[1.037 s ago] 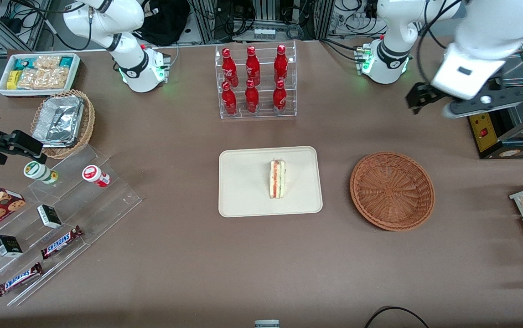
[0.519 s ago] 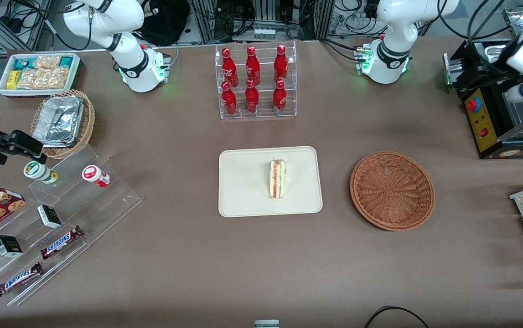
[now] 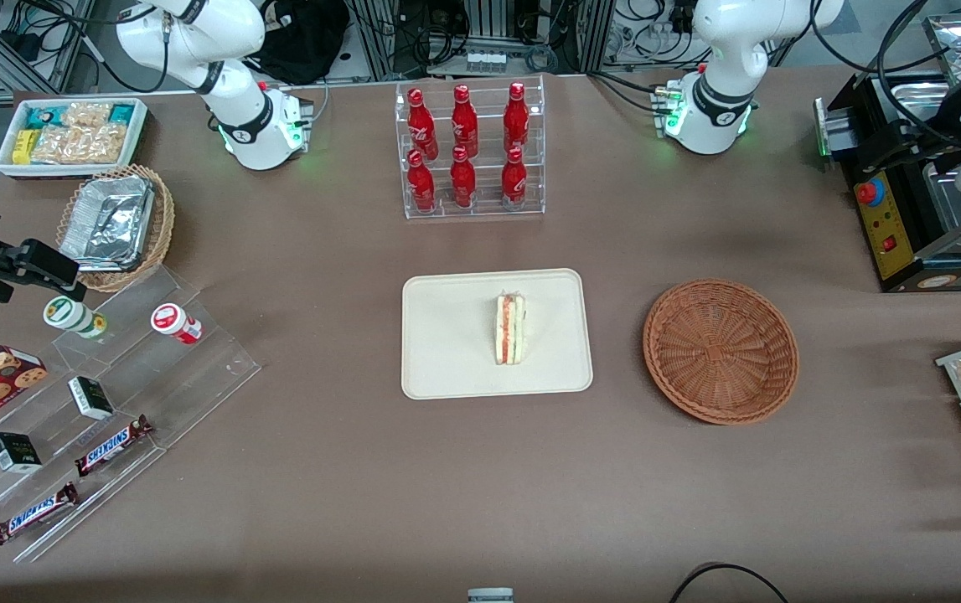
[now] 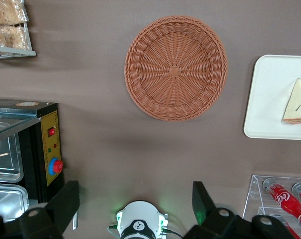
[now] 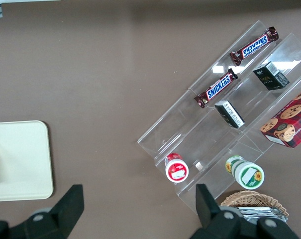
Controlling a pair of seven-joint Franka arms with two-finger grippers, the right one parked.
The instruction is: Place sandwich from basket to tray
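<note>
Front view: the small triangular sandwich [image 3: 510,328] of pale bread, with red-orange and green filling along its cut edge, lies on the flat cream-beige rectangular tray [image 3: 446,335] with rounded corners and a low rim. The round reddish-brown woven wicker basket [image 3: 720,350] sits just beside the tray, toward the working arm's end of the brown surface [image 3: 321,469], and holds nothing. A second ago the working arm hung over the surface between the basket and the black appliance [image 3: 899,209] with its yellow panel; now only a sliver of it shows above that appliance, well apart from the tray. The sandwich has not shifted in that time. I judge the placing done and the arm merely retiring. The clear acrylic rack of red bottles [image 3: 467,151] stands farther from the camera than the tray.

Left wrist view: the claw [image 4: 135,209] hangs high over the surface, its two dark fingers [image 4: 65,201] spread wide with nothing between them. The basket shows a tight spiral weave, ribs fanning out from a small square centre, its rim rolled and slightly raised. The tray looks smooth and matte; the sandwich rests on it with soft, faintly speckled bread.

Right wrist view: the tray's rounded edge [image 5: 41,174] and a pale strip of the sandwich appear, along with a clear rack of snacks.
</note>
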